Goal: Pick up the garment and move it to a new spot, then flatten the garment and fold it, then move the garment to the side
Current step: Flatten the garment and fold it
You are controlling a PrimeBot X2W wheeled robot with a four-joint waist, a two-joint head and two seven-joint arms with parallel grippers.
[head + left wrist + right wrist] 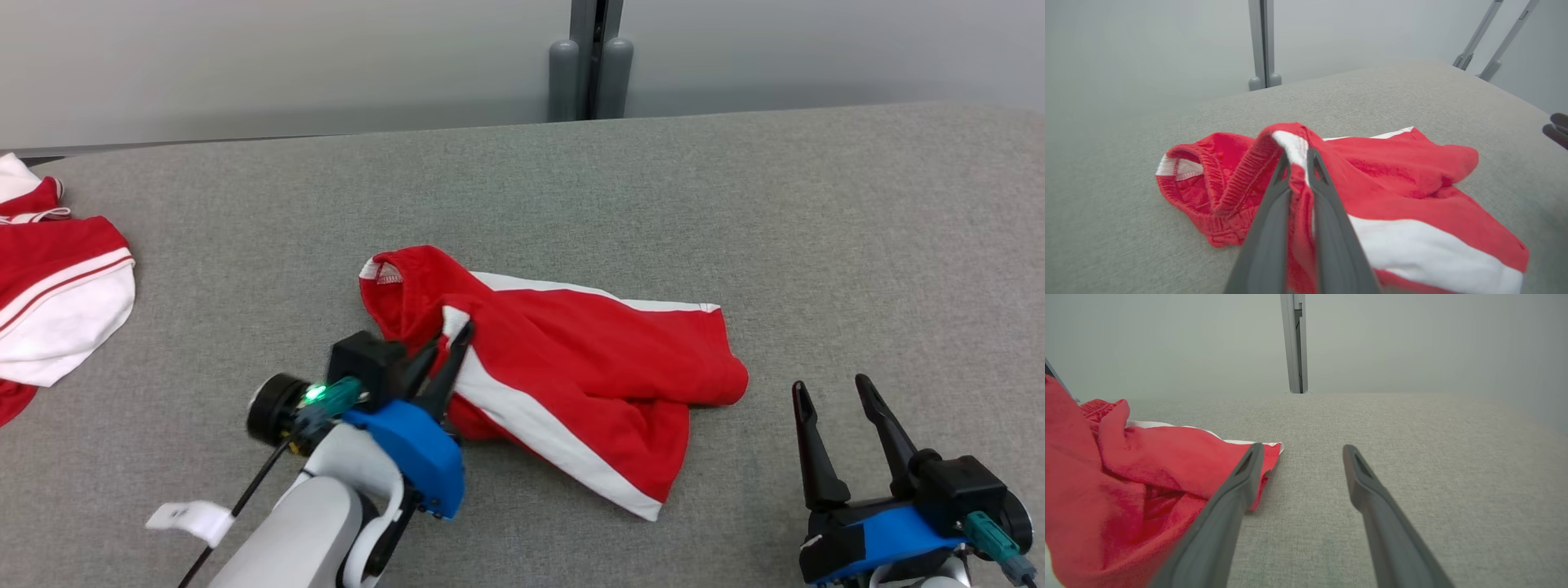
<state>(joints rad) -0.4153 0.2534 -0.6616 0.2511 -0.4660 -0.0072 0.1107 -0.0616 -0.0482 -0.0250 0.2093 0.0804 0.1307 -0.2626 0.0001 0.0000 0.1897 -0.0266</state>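
While my left tool (455,333) is clamped on the red shorts (588,359) by the waistband near frame centre, my right tool (831,384) is spread apart at lower right

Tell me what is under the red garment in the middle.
The grey cloth-covered table shows all around the red garment, which lies on it. Whatever is directly beneath the fabric is covered.

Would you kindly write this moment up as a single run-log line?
phase: pick-up | left gripper: shut on garment, at ribbed edge | right gripper: open, apart from garment | garment: crumpled on grey table
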